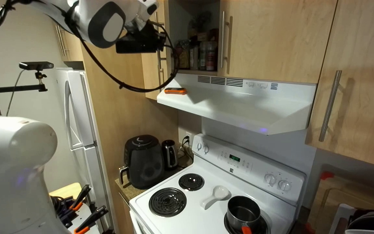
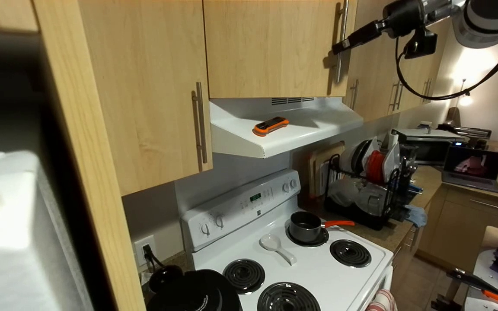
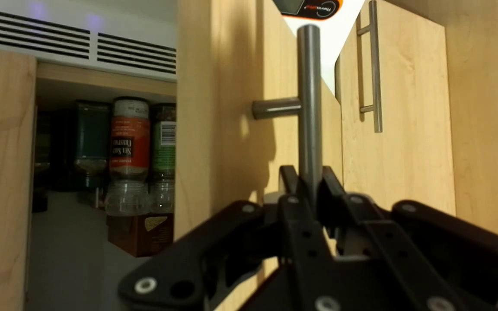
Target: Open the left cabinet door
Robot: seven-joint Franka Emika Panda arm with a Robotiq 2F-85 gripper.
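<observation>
The left cabinet door point(image 2: 270, 52) stands swung out from its cabinet, its slim metal bar handle point(image 2: 339, 73) near the right edge. My gripper point(image 2: 341, 46) is at that bar. In the wrist view, which is upside down, the gripper point(image 3: 309, 177) is shut around the handle point(image 3: 309, 86), one finger on each side. The door point(image 3: 236, 129) there shows its front and its edge. Beside it the cabinet interior is exposed, with several spice jars point(image 3: 130, 134). In an exterior view the door is nearly edge-on and partly behind the arm, and the open interior point(image 1: 193, 58) shows.
The twin panel point(image 1: 278, 35) is closed beside the opening. Below lies the white range hood point(image 1: 239, 97) with an orange device point(image 1: 175, 91) on it. A longer door point(image 2: 154, 86) adjoins on the left. The stove point(image 2: 318, 272) carries a pot point(image 2: 305, 229). A cable point(image 1: 131, 87) loops under the arm.
</observation>
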